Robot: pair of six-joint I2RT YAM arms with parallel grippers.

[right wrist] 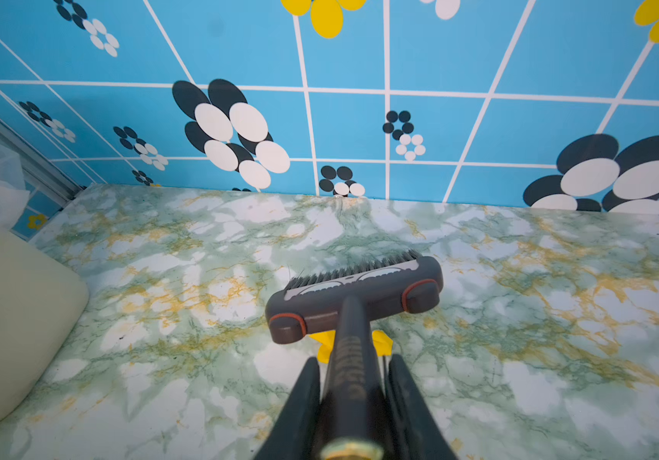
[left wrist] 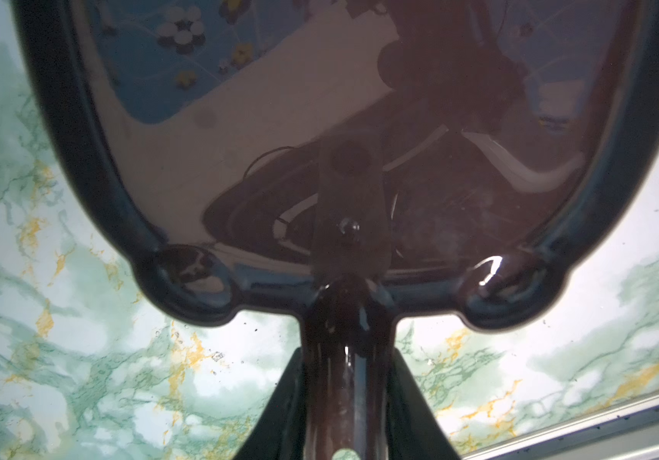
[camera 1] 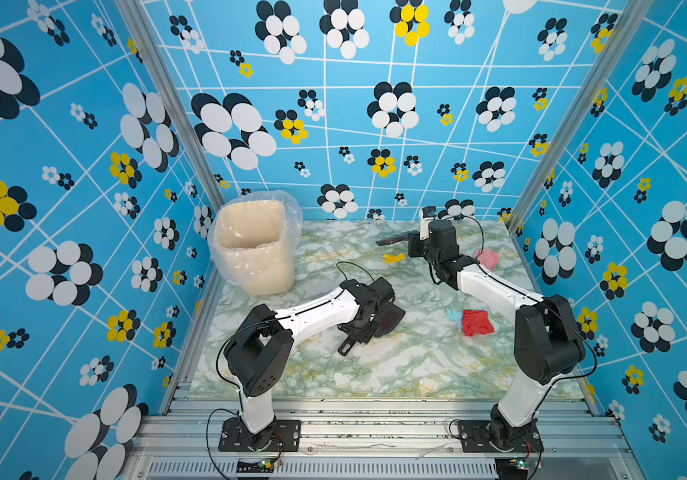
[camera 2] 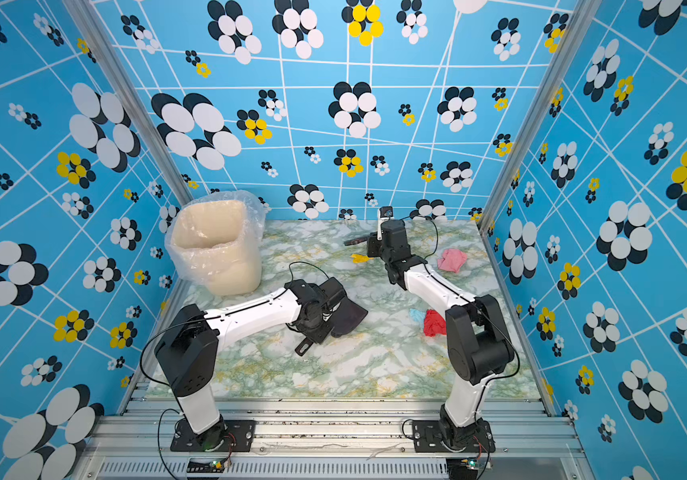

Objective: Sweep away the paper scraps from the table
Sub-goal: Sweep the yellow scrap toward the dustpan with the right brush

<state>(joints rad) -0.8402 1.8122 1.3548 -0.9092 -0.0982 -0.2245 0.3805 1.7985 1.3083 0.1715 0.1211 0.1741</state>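
On the marbled table (camera 1: 396, 365), both top views show a yellow paper scrap (camera 1: 393, 258) at the back, a pink one (camera 1: 487, 258) to its right, and a red scrap (camera 1: 477, 323) touching a light blue one (camera 1: 454, 316) beside the right arm. My left gripper (left wrist: 347, 358) is shut on the handle of a dark glossy dustpan (left wrist: 320, 119), which lies mid-table (camera 1: 389, 320). My right gripper (right wrist: 354, 360) is shut on the handle of a grey brush (right wrist: 354, 294). The brush head sits just beyond the yellow scrap (right wrist: 381, 342), bristles toward the back wall.
A cream bin (camera 1: 254, 245) with a clear plastic liner stands at the back left corner, seen too in the right wrist view (right wrist: 9, 318). Blue flower-patterned walls close three sides. An aluminium frame (camera 1: 375, 419) runs along the front edge with both arm bases.
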